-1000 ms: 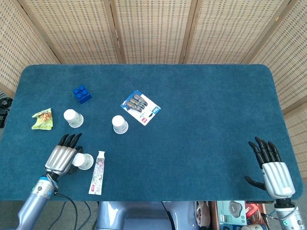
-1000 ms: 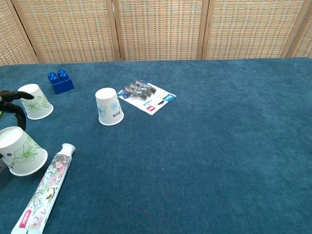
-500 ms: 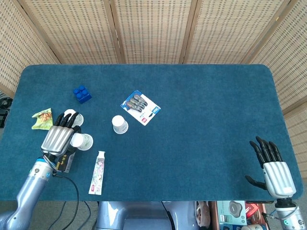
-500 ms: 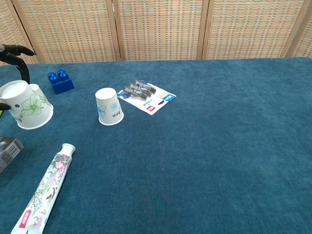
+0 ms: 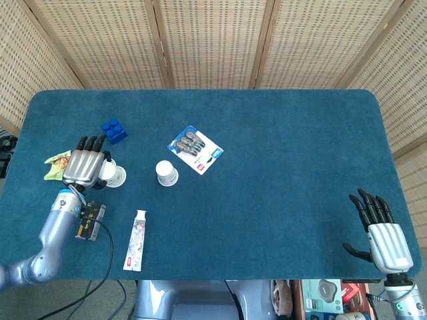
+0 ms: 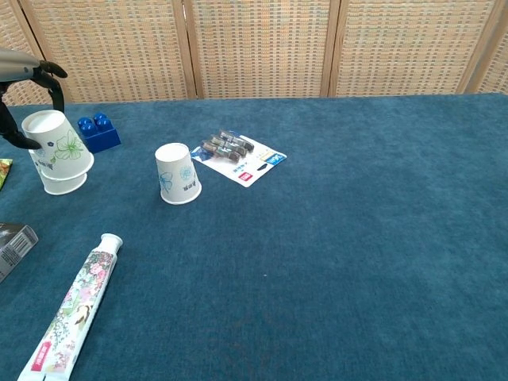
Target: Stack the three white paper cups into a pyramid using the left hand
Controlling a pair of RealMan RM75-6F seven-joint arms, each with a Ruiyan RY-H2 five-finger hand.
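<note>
Left hand (image 5: pixel 85 165): closed around a cup, seen at the table's left side in the head view; dark fingers and part of the silver hand body show at the left edge of the chest view.
Held cup (image 6: pixel 59 145): gripped upside down, slightly tilted, sitting on or just over the cup beneath; contact cannot be told.
Lower cup (image 6: pixel 65 182): stood upside down on the table directly under the held one, mostly covered by it.
Third cup (image 5: pixel 167 173): stood upside down well to the right of the left hand, apart from the other two.
Right hand (image 5: pixel 381 234): nothing is held; fingers are spread, at the table's near right corner.
Block (image 5: pixel 115 130): just beyond the left hand.
Snack packet (image 5: pixel 57 165): beside the left hand, on its outer side.
Tube (image 5: pixel 136 239): laid nearer than the left hand.
Blister pack (image 5: pixel 195 150): beyond the third cup.
</note>
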